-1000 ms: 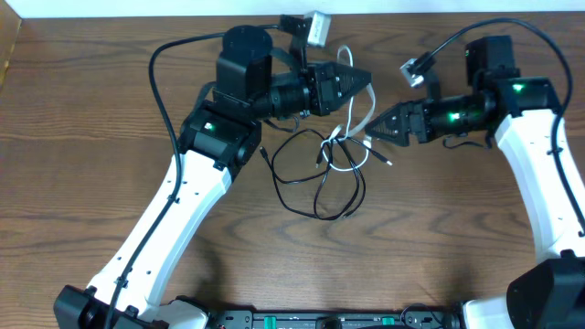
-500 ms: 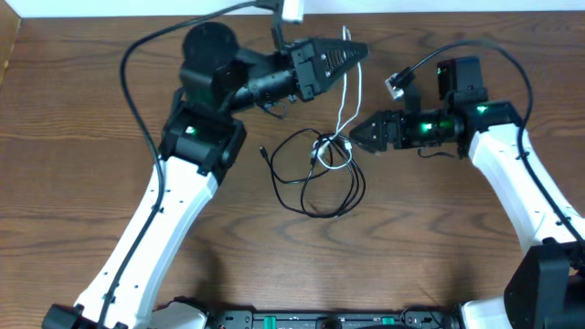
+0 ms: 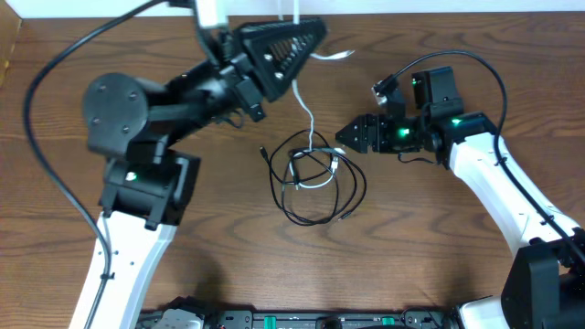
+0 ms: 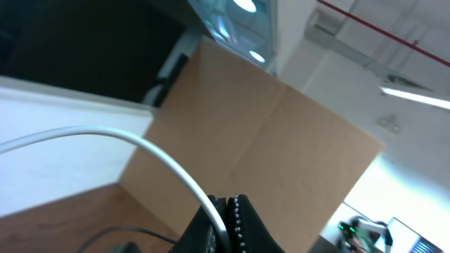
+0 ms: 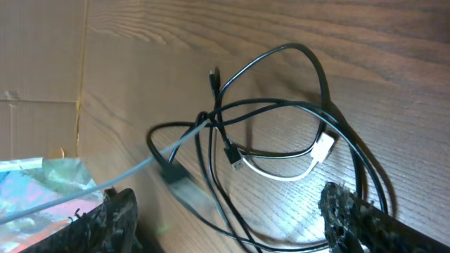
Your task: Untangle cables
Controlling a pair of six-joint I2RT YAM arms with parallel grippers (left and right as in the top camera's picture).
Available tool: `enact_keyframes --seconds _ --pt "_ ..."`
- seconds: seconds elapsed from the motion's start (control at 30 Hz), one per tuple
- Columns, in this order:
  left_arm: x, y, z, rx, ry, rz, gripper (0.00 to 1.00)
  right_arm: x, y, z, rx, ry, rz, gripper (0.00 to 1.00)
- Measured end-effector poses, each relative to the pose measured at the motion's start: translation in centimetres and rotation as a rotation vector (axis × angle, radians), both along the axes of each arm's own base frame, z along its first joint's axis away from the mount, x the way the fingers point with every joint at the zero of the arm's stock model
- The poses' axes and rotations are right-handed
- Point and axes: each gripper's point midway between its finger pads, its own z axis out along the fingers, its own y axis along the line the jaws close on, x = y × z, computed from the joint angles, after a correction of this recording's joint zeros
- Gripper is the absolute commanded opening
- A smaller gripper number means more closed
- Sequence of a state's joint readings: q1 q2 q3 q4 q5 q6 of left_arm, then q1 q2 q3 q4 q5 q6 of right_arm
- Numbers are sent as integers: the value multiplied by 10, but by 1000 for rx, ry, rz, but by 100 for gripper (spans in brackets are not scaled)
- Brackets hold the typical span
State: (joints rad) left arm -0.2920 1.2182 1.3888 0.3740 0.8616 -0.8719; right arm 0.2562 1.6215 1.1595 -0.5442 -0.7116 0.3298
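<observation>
The left claw (image 3: 315, 27), shut on the white cable (image 3: 304, 114), has lifted, pulling it taut from the black cable (image 5: 285, 48) below. The right claw (image 3: 345, 139) gapes empty

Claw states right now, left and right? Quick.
Left claw: closed, holding the white cable.
Right claw: open, holding nothing.

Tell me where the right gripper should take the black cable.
I'd grip the black cable on its outer loop nearest the open right gripper, coming from above: there it lies flat on the table, clear of the white cable.
</observation>
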Motion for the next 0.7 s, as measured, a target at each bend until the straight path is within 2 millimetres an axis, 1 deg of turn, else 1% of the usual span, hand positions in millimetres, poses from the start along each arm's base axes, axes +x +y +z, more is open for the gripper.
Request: enact_keyframes --seconds 0.07,0.13,0.2,0.3,0.33,0.47,0.53,0.6,0.67,0.7 --pt "5 10 1 -2 8 33 7 -1 1 -1 -8 0 0 80" --pt "11 16 -3 -1 43 54 7 1 2 -1 -9 -18 7 72" --pt "17 20 -9 3 78 68 7 1 4 2 2 -49 36 69" --pt "18 22 -10 3 82 74 7 -3 11 6 21 -90 98 69" --pt "19 22 -10 3 82 74 7 -6 15 7 24 -106 126 70" --pt "19 22 -10 3 82 74 7 -17 34 5 2 -157 216 74" --pt "19 22 -10 3 82 75 8 -22 47 -1 -20 -178 257 74" --pt "19 22 -10 3 81 75 7 -17 56 -11 -28 -198 277 72" --pt "19 22 -10 3 82 75 8 -8 62 -21 -28 -220 282 67" --pt "19 22 -10 3 82 75 7 2 67 -31 -26 -247 280 66"
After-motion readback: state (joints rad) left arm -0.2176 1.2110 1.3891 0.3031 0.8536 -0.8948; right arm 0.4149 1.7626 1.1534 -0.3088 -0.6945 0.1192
